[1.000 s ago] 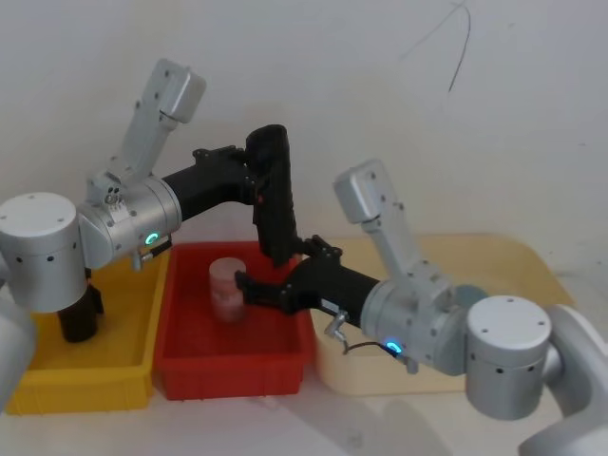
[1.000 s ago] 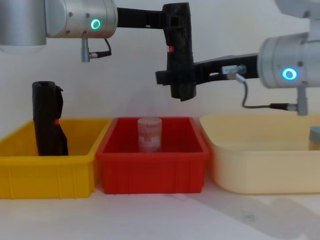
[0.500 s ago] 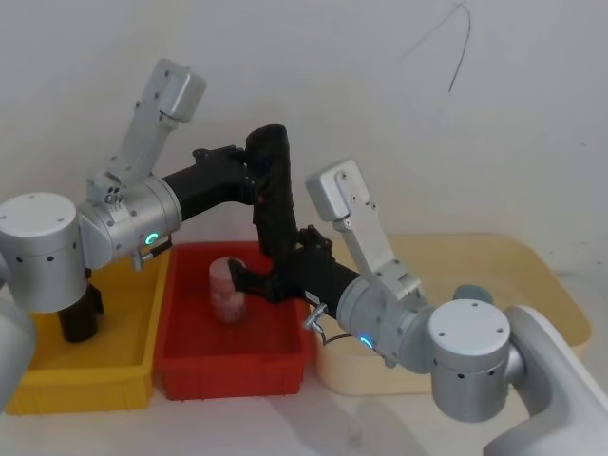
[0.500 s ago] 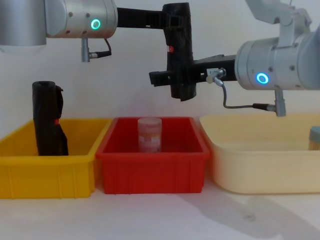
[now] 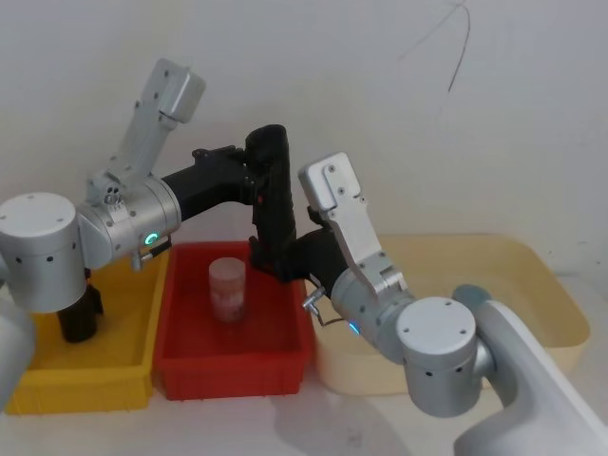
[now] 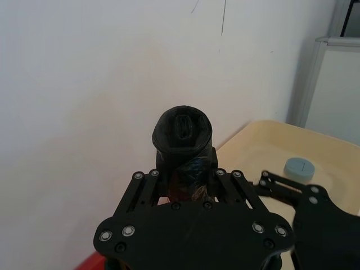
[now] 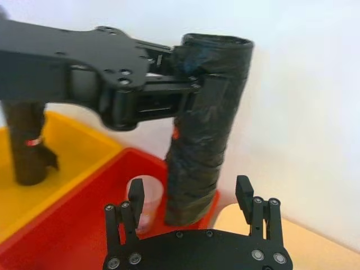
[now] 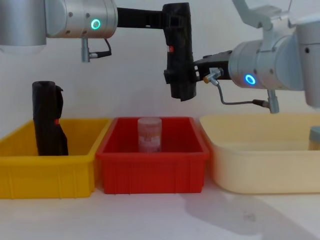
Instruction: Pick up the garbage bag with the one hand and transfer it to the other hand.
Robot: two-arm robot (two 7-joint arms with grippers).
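Handover is pending: the left gripper [image 8: 172, 22] is clamping the garbage bag [image 8: 180, 55] aloft, while the right gripper [image 7: 191, 197] is bracketing its lower end, jaws apparently open.

Left arm (green ring light) extends forward at height, its left gripper [image 8: 172, 20] clamped with fingers horizontal. Right arm (blue ring light) reaches across from the right, lower down; right gripper [image 7: 191, 194] fingers spread apart, level, not closed on anything.
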